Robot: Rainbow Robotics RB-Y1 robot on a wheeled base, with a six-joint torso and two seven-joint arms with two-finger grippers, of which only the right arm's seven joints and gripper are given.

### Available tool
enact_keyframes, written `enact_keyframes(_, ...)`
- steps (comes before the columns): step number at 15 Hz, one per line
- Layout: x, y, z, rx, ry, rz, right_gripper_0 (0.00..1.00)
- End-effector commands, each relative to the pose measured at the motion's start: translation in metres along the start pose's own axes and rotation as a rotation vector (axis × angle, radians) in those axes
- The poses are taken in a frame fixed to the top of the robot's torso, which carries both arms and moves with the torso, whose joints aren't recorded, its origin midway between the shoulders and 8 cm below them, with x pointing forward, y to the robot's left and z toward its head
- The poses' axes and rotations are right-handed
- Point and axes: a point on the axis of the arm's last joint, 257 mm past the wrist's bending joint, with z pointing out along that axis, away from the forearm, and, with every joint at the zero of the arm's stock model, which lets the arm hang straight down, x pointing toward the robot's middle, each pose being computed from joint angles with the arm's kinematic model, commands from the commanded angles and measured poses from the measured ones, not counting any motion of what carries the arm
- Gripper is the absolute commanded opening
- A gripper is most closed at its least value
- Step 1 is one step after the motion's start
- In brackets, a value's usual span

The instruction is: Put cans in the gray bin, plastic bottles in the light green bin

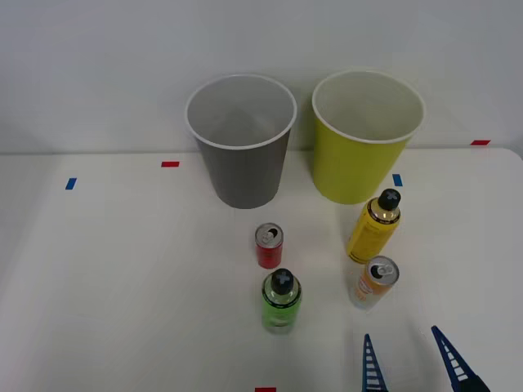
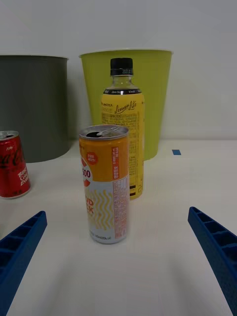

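Gray bin (image 1: 241, 155) far left, light green bin (image 1: 366, 155) far right, both empty. Yellow bottle (image 1: 373, 227) just behind orange-white can (image 1: 375, 282); green bottle (image 1: 281, 300) near-centre, red can (image 1: 269, 246) beyond it. Right gripper (image 1: 413, 359) wide open, nearest the orange-white can. That can: probably light, thin-walled, slick; grip mid-body.

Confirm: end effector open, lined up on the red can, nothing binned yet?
Wrong can. The open right end effector is lined up on the orange and white can, as the right wrist view shows; the red can stands off to the side. The gray bin and light green bin hold nothing.
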Motion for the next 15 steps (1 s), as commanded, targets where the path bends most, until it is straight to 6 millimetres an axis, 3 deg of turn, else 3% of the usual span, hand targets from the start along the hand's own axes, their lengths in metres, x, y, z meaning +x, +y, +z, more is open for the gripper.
enact_keyframes(1, 0.007, 0.003, 0.02, 0.017, 0.018, 0.011, 1.0)
enact_keyframes(6, 0.003, 0.007, 0.051, 0.031, -0.001, 0.024, 1.0)
enact_keyframes(15, 0.003, 0.011, 0.081, 0.033, 0.006, -0.006, 1.0)
